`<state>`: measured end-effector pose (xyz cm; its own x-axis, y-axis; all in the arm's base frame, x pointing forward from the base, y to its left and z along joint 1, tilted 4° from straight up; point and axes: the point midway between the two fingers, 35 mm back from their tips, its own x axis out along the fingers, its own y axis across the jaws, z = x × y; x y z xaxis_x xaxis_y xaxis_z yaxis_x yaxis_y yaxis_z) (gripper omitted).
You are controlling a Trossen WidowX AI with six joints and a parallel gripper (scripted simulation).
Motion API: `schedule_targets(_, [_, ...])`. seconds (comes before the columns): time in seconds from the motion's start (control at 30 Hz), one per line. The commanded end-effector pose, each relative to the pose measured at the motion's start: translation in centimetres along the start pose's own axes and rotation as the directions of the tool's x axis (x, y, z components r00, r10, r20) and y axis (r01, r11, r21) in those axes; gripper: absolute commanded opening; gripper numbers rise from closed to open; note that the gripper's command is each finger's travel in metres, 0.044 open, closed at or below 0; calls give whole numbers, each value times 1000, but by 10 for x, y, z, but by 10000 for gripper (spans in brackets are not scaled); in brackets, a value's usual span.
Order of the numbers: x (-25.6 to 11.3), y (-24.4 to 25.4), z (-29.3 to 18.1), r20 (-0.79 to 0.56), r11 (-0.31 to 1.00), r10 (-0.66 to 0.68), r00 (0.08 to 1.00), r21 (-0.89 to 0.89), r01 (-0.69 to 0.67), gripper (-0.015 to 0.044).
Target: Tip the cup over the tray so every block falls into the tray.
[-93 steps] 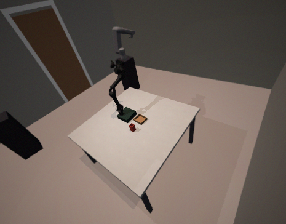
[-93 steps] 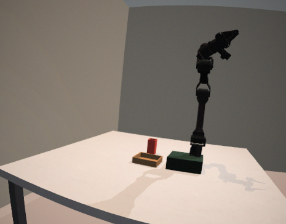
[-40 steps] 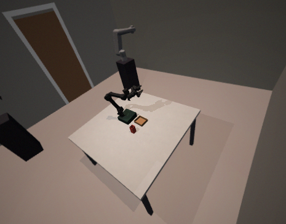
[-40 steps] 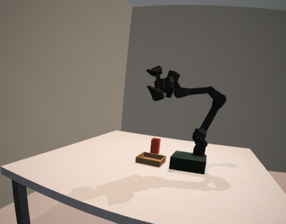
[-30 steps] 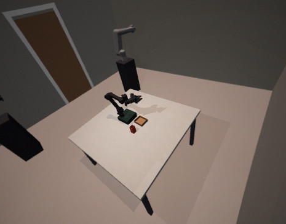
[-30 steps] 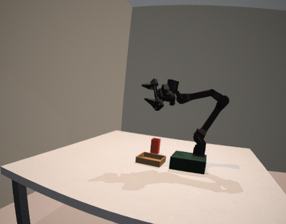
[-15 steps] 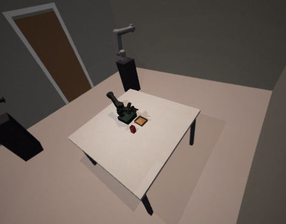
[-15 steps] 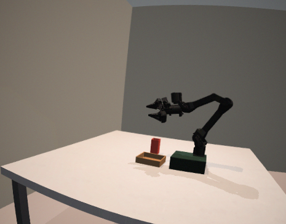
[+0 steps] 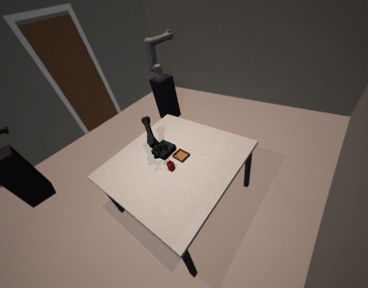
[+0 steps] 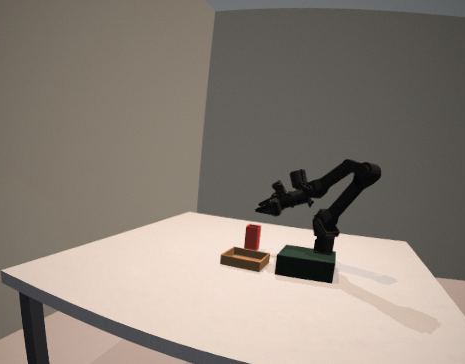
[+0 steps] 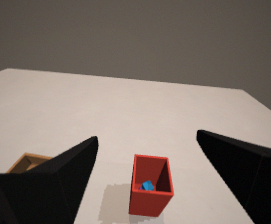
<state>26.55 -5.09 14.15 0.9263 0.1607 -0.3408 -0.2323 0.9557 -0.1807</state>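
Observation:
A red square cup (image 9: 171, 166) (image 10: 252, 237) (image 11: 151, 203) stands upright on the table. In the wrist view a blue block (image 11: 147, 185) and a bit of a purple one show inside it; the rest of its inside is hidden. A shallow brown tray (image 10: 244, 264) (image 11: 36, 155) stands beside the cup; it also shows in the top view (image 9: 181, 161). My gripper (image 10: 257, 209) (image 11: 147, 137) is open and empty, above the table and short of the cup. In the wrist view the cup appears between and below the two fingertips, and the left finger partly covers the tray.
The arm stands on a dark green base block (image 9: 168, 146) (image 10: 305, 266) close beside the tray. The table (image 9: 198, 190) (image 10: 140, 285) (image 11: 136, 105) ends at a far edge in the wrist view. Two other arms stand on dark pedestals (image 9: 166, 96) (image 9: 20, 174) off the table.

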Motion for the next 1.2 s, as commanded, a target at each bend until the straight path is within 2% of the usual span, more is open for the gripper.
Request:
schedule_targets(0.0, [-9,-6,-29,-63,991,-59,996,114,66,440])
schedule_targets(1.17, [13,-3,-96,-77,987,-70,995,136,80,440])
